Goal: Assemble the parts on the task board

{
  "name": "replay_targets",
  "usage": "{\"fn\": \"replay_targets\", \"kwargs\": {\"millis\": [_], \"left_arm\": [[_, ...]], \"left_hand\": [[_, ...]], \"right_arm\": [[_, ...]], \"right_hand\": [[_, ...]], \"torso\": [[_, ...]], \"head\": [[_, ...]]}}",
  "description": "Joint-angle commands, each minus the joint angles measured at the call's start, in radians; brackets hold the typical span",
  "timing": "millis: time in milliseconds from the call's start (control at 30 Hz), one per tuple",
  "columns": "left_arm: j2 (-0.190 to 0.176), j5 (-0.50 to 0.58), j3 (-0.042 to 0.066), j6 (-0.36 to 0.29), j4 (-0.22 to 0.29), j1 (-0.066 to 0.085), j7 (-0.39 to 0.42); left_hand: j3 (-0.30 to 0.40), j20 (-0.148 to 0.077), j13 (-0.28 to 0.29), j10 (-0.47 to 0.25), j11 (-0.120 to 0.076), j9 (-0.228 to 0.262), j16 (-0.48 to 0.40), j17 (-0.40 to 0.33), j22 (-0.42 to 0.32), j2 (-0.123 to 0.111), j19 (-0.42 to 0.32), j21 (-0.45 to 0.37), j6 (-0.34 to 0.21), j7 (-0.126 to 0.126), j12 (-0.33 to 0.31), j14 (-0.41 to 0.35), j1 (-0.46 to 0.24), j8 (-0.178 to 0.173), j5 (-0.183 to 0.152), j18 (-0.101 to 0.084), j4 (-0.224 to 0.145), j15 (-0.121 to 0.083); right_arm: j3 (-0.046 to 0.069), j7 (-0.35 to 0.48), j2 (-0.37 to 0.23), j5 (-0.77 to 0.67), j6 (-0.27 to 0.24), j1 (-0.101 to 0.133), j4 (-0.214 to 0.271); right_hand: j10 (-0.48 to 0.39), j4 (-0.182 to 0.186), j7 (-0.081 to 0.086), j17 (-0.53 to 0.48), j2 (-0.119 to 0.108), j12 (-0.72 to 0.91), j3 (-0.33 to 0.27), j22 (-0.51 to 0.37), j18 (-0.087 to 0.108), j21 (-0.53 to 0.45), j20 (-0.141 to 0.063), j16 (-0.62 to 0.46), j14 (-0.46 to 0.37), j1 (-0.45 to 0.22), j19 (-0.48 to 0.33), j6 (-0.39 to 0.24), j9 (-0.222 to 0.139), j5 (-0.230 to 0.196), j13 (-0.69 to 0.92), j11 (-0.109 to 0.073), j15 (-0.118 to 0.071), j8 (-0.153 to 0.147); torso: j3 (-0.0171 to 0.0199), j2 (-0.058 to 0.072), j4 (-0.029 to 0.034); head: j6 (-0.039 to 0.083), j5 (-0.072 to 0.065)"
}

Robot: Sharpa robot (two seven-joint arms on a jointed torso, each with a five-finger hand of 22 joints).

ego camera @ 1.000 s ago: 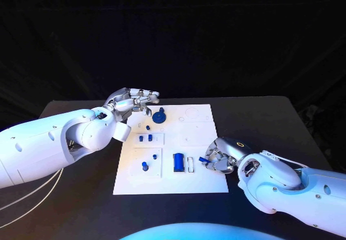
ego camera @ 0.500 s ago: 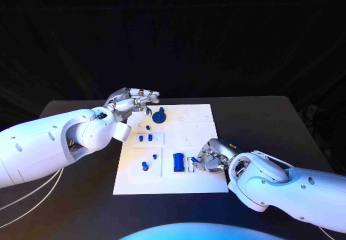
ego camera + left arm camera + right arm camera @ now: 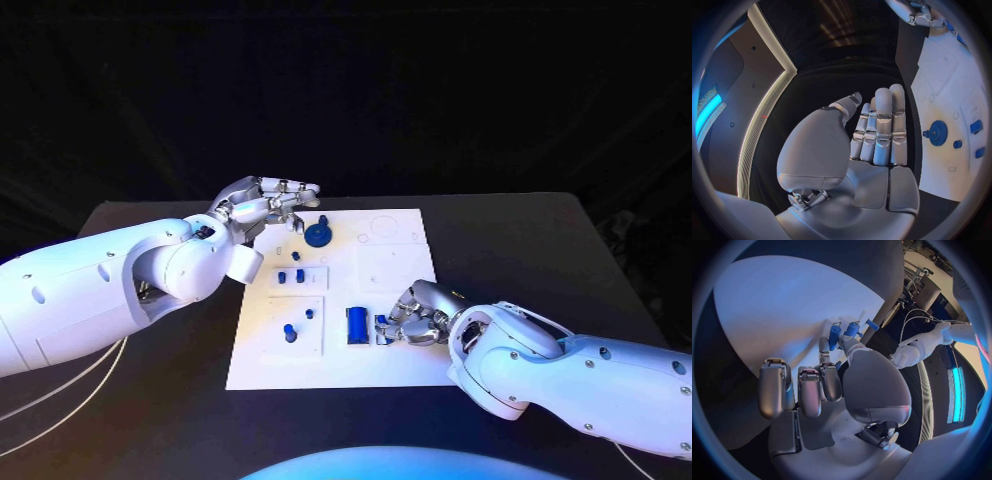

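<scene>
Right hand (image 3: 414,318) curled over board (image 3: 397,265), pinching small blue part (image 3: 835,334), left hand (image 3: 267,203) empty, fingers straight, hovering at board's far corner, one blue gear (image 3: 319,235), one bench (image 3: 519,250)

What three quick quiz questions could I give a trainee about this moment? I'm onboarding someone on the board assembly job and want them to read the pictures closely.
1. True or false: the left hand holds a blue part.
2. Which hand is over the near right part of the white board? A) left B) right C) both
3. Fill in: the round blue gear lies on the board's ___ end, close to the left hand.

Key
1. False: its fingers are straight and together, nothing in them.
2. B: the right hand pinches a small blue piece beside the long blue block.
3. Far.
</scene>
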Motion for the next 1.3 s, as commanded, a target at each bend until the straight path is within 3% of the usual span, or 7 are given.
{"fn": "replay_targets", "kwargs": {"millis": [33,433,600,767,1133,1300], "left_arm": [[0.001,-0.001,0.0,0.016,0.003,0.001,0.005],[-0.001,-0.001,0.0,0.016,0.004,0.001,0.004],[-0.002,-0.001,0.0,0.016,0.004,0.001,0.003],[-0.003,-0.001,0.0,0.016,0.005,0.001,0.003],[-0.004,-0.001,0.0,0.017,0.004,0.001,0.003],[-0.004,-0.001,0.0,0.016,0.004,0.001,0.003]], "left_hand": [[-0.006,0.0,-0.001,-0.01,0.0,-0.001,-0.005,-0.002,-0.002,0.012,0.005,-0.006,-0.007,-0.001,0.006,-0.006,0.001,-0.002,-0.002,0.005,0.0,0.002],[-0.006,0.0,-0.001,-0.01,0.0,-0.001,-0.005,-0.002,-0.002,0.012,0.005,-0.006,-0.007,-0.001,0.006,-0.006,0.001,-0.002,-0.002,0.005,0.0,0.002],[-0.006,0.0,-0.001,-0.01,0.0,-0.001,-0.005,-0.002,-0.002,0.012,0.005,-0.006,-0.007,-0.001,0.006,-0.006,0.001,-0.002,-0.002,0.005,0.0,0.002],[-0.007,0.0,-0.001,-0.01,0.0,-0.002,-0.006,-0.002,-0.002,0.012,0.005,-0.007,-0.007,0.0,0.006,-0.007,0.001,-0.002,-0.002,0.005,0.0,0.002],[-0.007,0.0,-0.001,-0.01,0.0,-0.002,-0.006,-0.002,-0.002,0.012,0.005,-0.007,-0.007,0.0,0.006,-0.007,0.001,-0.002,-0.002,0.005,0.0,0.002],[-0.007,0.0,-0.001,-0.01,0.0,-0.002,-0.006,-0.002,-0.002,0.012,0.005,-0.007,-0.007,0.0,0.006,-0.007,0.001,-0.002,-0.002,0.005,0.0,0.002]], "right_arm": [[0.0,0.002,0.003,0.035,0.007,-0.001,-0.003],[0.0,0.004,0.008,0.034,0.016,-0.001,-0.008],[0.0,0.004,0.008,0.025,0.013,-0.001,-0.006],[0.0,0.006,0.005,0.015,0.013,-0.001,-0.001],[0.0,0.007,-0.011,-0.011,0.013,-0.002,0.015],[0.0,0.044,-0.029,-0.033,-0.016,-0.003,0.028]], "right_hand": [[0.038,0.009,-0.003,0.254,0.001,0.005,-0.002,0.213,-0.015,0.005,-0.008,0.004,0.106,-0.011,0.054,0.01,0.003,-0.006,0.153,-0.005,-0.008,0.005],[0.039,0.032,-0.005,0.252,-0.003,0.007,-0.035,0.212,-0.015,0.002,-0.009,0.003,0.105,-0.041,0.053,0.013,0.01,-0.017,0.155,-0.006,-0.009,0.013],[0.04,0.058,-0.004,0.252,-0.004,0.007,-0.075,0.212,-0.015,0.0,-0.009,0.003,0.105,-0.069,0.052,0.012,0.015,-0.077,0.156,-0.005,-0.008,0.018],[0.04,0.072,-0.003,0.252,-0.005,0.009,-0.109,0.212,-0.015,0.0,-0.009,0.003,0.105,-0.076,0.052,0.011,0.018,-0.094,0.158,-0.005,-0.008,0.021],[0.04,0.07,-0.005,0.252,-0.001,0.01,-0.125,0.212,-0.015,0.002,-0.01,0.003,0.105,-0.059,0.053,0.01,0.02,-0.098,0.159,-0.006,-0.009,0.023],[0.039,0.059,-0.004,0.25,0.007,0.006,-0.132,0.211,-0.014,-0.005,-0.01,0.002,0.105,-0.031,0.051,0.002,0.021,-0.092,0.157,-0.006,-0.009,0.021]], "torso": [[0.0001,0.0,-0.0003],[0.0,-0.001,0.0003],[0.0004,0.0,-0.0005],[0.0009,-0.001,-0.0004],[0.0005,-0.002,-0.0003],[0.0011,-0.001,-0.0004]], "head": [[0.004,0.008],[-0.001,0.007],[0.0,0.008],[-0.004,0.01],[-0.007,0.012],[-0.006,0.013]]}}
